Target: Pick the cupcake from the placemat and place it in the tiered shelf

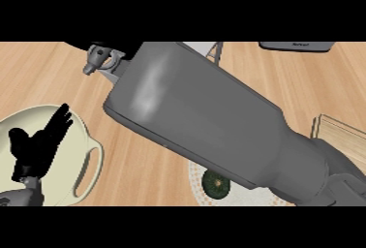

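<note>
My left hand (36, 143) shows at the lower left with its fingers (58, 118) straight and up, holding nothing, resting over a cream bowl (77, 145); my right hand (106, 47) is cut off at the top edge, so whether it is open or has hold of anything I cannot tell; its forearm (207, 121) runs across the whole view from the lower right; under that forearm, near the lower edge, the cupcake (216, 183) sits on the placemat (247, 197), partly hidden, dark green on top; so I judge the pick not yet made, with the right hand well apart from its target; the next move calls for drawing that hand back and down to the mat, curling round the cupcake, then lifting it across to the shelf, which I take to be the grey frame (214, 51) at the top, though too little shows to be sure; counted on the tabletop (143, 169): one cupcake, one placemat, one bowl, one wooden board (340, 133) at the right edge, one dark box (297, 45) at the top.
</note>
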Motion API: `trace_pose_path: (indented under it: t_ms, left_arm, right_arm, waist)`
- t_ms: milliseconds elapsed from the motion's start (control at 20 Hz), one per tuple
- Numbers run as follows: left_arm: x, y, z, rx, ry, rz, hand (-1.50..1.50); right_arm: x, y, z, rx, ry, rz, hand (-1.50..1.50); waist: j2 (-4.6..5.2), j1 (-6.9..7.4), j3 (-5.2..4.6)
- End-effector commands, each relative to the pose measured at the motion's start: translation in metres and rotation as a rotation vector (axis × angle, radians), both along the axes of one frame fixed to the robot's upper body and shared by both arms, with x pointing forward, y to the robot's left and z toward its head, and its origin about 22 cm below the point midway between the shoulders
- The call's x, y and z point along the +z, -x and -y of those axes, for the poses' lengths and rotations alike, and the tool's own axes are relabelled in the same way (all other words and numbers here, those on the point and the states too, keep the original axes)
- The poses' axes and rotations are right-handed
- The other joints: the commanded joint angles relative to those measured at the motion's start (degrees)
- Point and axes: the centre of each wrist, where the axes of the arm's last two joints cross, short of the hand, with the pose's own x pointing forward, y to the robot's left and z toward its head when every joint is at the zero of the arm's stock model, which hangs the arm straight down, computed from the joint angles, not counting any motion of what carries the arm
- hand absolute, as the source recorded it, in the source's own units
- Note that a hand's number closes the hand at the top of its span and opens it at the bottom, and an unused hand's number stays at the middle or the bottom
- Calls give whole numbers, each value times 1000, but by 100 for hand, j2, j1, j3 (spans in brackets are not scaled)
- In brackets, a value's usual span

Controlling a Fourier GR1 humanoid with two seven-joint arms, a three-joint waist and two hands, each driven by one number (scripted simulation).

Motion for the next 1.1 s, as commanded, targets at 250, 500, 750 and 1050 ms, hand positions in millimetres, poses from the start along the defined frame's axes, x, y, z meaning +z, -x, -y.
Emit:
trace_pose_path:
  t_ms: [250, 500, 750, 1050]
  left_arm:
    - [7, -9, 3, 7, 12, 23, 0]
    - [8, -1, -3, 9, 3, -4, 0]
    - [6, 8, -3, 20, 8, 16, 0]
    - [6, 3, -11, 22, 8, 13, 0]
  right_arm:
    - [32, -13, -20, -291, -45, -98, 150]
    - [8, -38, -14, -342, 6, -126, 150]
    - [8, -53, -9, -367, -23, -129, 150]
    - [-2, -74, 6, -331, -100, -143, 150]
  waist:
    - [68, -101, 8]
    - [85, -85, 17]
    - [84, -70, 22]
    - [119, -176, 24]
